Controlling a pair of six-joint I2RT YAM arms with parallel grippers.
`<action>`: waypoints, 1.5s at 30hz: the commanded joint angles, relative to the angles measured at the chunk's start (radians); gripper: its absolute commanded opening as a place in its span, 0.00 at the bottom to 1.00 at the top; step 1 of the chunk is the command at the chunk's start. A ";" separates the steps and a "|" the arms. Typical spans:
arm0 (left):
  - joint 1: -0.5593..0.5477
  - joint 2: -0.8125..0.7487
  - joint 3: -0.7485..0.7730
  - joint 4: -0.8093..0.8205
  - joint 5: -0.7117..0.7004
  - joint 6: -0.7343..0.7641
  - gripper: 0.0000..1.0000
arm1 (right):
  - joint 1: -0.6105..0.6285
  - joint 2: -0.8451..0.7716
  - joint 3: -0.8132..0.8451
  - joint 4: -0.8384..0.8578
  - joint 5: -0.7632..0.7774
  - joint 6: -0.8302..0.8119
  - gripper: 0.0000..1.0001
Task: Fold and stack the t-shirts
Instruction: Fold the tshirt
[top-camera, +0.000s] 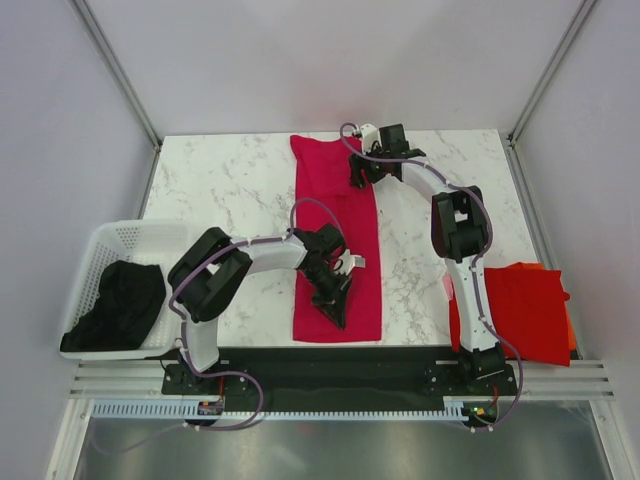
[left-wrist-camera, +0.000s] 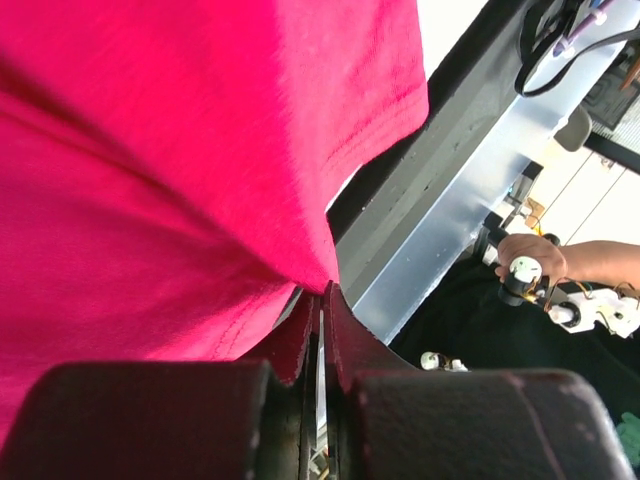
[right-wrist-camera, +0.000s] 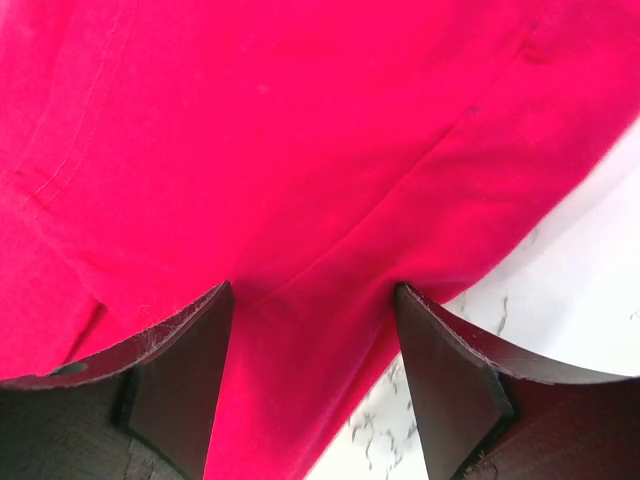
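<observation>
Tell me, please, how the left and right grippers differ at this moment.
The left gripper is shut, pinching the crimson-pink shirt; the right gripper stands open, gripping nothing. The left gripper works at the shirt's near end, the right gripper at its far end. Both are at the same shirt.

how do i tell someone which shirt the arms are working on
Look down the middle of the marble table. The pink shirt lies there as a long narrow strip from far edge to near edge, the left gripper pinching its near end. Unlike the squarish red pile at the near right corner, it is pink and narrow.
</observation>
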 joint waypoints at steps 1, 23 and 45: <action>-0.015 -0.042 0.024 -0.034 0.034 0.045 0.03 | 0.006 0.032 0.074 0.041 0.001 0.034 0.74; 0.058 -0.328 -0.036 -0.175 -0.448 0.003 0.57 | -0.001 -0.139 0.032 0.044 0.167 0.063 0.79; 0.376 -0.358 -0.321 -0.014 -0.225 -0.261 0.58 | -0.089 -0.865 -1.243 -0.251 -0.390 0.387 0.65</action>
